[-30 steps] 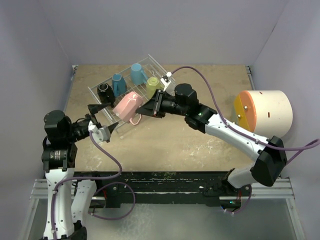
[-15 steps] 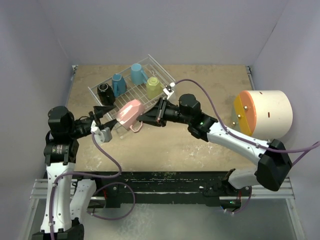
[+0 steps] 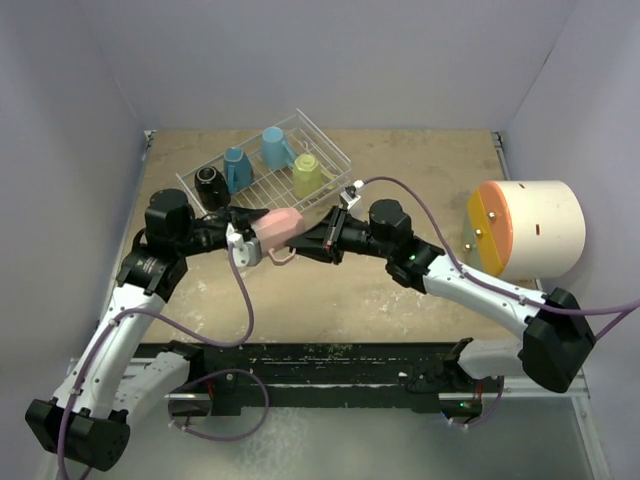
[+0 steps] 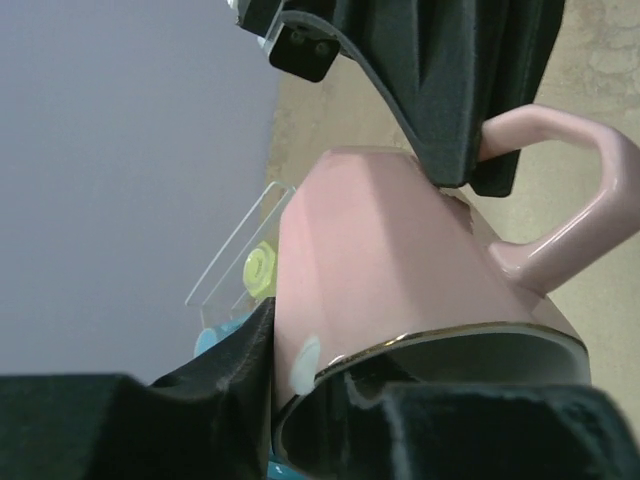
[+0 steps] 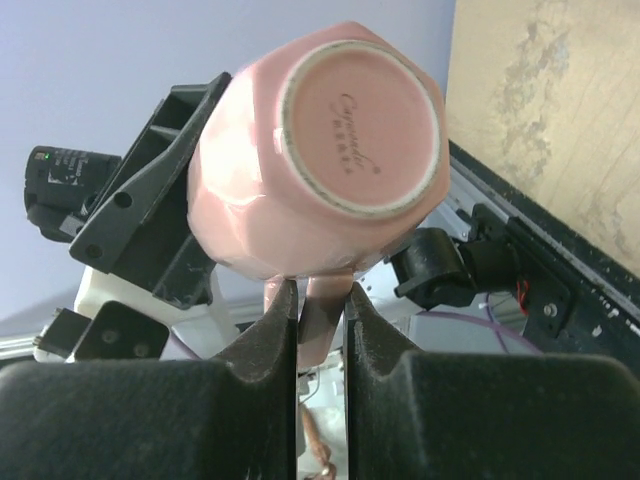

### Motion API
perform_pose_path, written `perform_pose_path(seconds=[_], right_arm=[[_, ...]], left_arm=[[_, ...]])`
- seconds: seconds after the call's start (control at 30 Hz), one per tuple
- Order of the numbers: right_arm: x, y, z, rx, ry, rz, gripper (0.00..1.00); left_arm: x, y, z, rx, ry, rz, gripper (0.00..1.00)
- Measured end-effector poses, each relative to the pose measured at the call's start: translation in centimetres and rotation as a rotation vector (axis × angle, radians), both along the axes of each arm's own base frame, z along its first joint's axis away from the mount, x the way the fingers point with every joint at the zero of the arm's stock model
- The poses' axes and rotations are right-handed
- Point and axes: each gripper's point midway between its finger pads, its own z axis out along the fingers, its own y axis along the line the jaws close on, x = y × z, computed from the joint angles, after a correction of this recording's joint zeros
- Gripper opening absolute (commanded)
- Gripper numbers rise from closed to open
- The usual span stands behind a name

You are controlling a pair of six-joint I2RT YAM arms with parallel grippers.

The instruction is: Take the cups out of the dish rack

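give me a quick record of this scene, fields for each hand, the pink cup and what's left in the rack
pink cup: out of the rack, held on its side between both hands
right hand: shut on the cup's handle
left hand: fingers around the cup's open end; firm grip not clear
dish rack: far left part of the table
cups in rack: four: black cup, blue cup, second blue cup, yellow-green cup
other: cream cylinder at the table's right

Item 1: large cream cylinder (image 3: 535, 230) with an orange-yellow face, lying on its side at the table's right edge. Item 2: tan, mottled table (image 3: 400, 300). Item 3: plain pale lilac walls (image 3: 330, 60) on three sides.
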Motion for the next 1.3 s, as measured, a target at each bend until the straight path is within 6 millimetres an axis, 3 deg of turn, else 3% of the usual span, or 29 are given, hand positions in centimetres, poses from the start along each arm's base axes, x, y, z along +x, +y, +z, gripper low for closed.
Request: perform_pose_path(seconds=[0.07,0.13,0.23,0.37,0.47,0.53,0.63,0.77,1.03,1.2,1.3], right_arm=[[-0.3,-0.2,-0.1,-0.002,0.027,0.004,0.23],[-0.4,-0.6,0.0,-0.009,0.033,0.000,0.49],[0.1,-1.8,0.7,-0.047,-0.037,-0.023,0.67],[1.8,-5.3,3.0,-0.135,-0.169,-0.121,0.71],[2.9,-8.6,3.9,-0.243,-0.253,-0.225,0.75],[3.3,-11.0,4.5,-0.344,-0.302,-0.305,0.78],[3.4,-14.2,5.9,-0.471,-0.368,-0.401,0.91],[3.2,-18.1,7.5,-0.594,-0.425,-0.513,0.93],[0.3,-24.1,5.6,-0.767,-0.396,-0.622,0.94],[-0.8,-25.9,4.7,-0.819,-0.376,-0.642,0.94],[-1.1,-26.1,4.2,-0.841,-0.363,-0.633,0.95]], left_arm=[[0.2,-0.1,0.2,0.005,-0.009,0.001,0.01],[0.1,-0.3,0.5,0.000,-0.006,-0.008,0.00],[0.1,-0.6,0.1,-0.005,0.071,0.002,0.00],[1.3,-1.3,-2.6,0.033,0.287,0.041,0.00],[3.2,-2.5,-5.2,0.100,0.434,0.104,0.00],[3.2,-4.3,-6.8,0.164,0.485,0.102,0.00],[3.7,-7.2,-9.8,0.298,0.608,0.135,0.00],[5.7,-11.0,-12.5,0.401,0.718,0.176,0.00],[11.7,-15.2,-17.5,0.478,0.775,0.311,0.00],[12.5,-16.6,-21.8,0.566,0.816,0.343,0.00],[13.0,-17.7,-21.6,0.565,0.814,0.336,0.00]])
